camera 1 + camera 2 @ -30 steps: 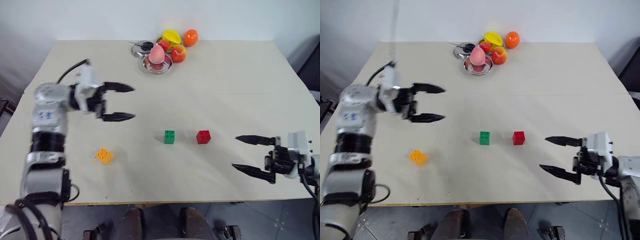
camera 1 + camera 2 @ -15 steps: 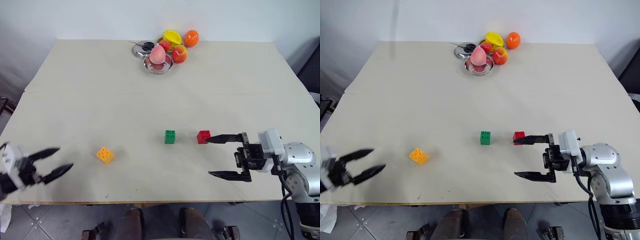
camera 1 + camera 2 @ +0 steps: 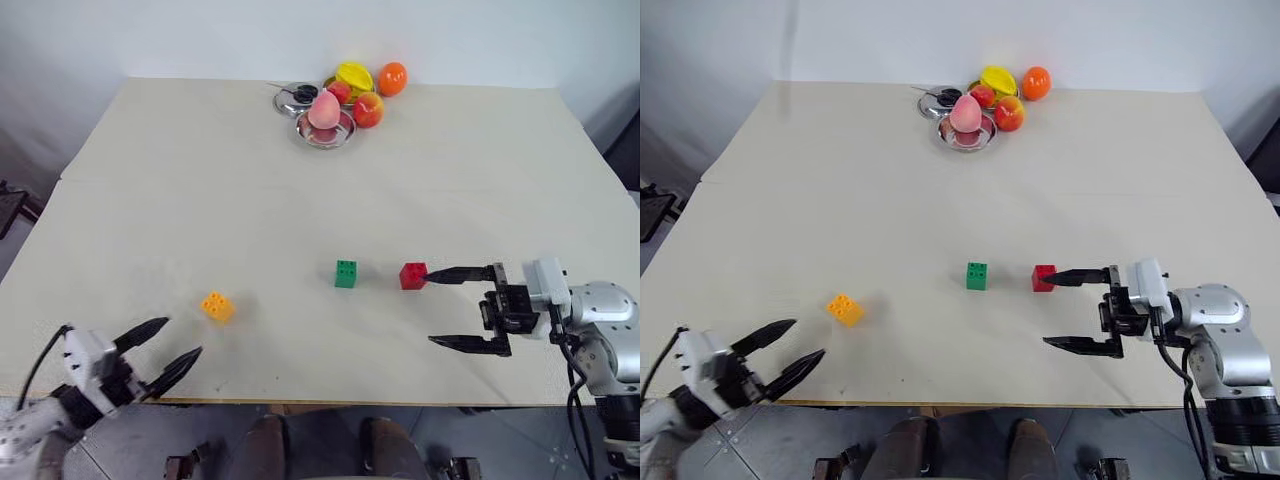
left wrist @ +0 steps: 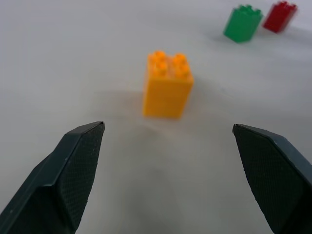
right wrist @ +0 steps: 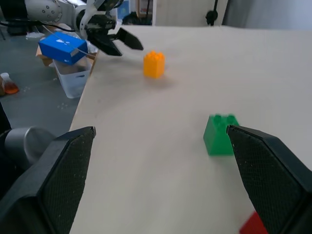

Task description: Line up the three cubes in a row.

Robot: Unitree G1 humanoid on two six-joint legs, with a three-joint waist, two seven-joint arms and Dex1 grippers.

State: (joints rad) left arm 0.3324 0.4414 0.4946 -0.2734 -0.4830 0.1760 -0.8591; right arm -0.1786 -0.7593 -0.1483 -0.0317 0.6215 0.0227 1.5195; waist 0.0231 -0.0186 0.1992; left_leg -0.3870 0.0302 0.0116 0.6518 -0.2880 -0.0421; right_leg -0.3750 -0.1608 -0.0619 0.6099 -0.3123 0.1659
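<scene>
The left gripper (image 3: 168, 346) hangs at the near left edge of the table (image 3: 200, 200), its two black fingers spread wide and empty, aimed across the top toward the orange cube (image 3: 217, 306). In the left wrist view that cube (image 4: 168, 85) stands upright between the two fingertips but well ahead of them, untouched, with the green cube (image 4: 243, 22) and red cube (image 4: 279, 16) far beyond it, close together. The left forearm reaches in from below the table edge, low and nearly level.

The right gripper (image 3: 448, 309) lies level over the table on the right side, pointing toward the left, fingers wide apart and holding nothing. Its far finger (image 3: 462, 273) has its tip just beside the red cube (image 3: 413, 275); from the head views contact cannot be told. The near finger (image 3: 468, 343) lies well apart from any cube. The right wrist view shows things that the head views do not: a blue box (image 5: 63, 48) on a white bin (image 5: 73, 78) on the floor beside the table, and the left gripper (image 5: 119, 41) seen head-on near the orange cube (image 5: 154, 64).

The green cube (image 3: 346, 273) sits just left of the red one with a small gap; the orange cube lies well apart to the left and nearer the front edge, turned askew. At the far edge are a metal bowl (image 3: 325, 134) and toy fruits (image 3: 366, 95).
</scene>
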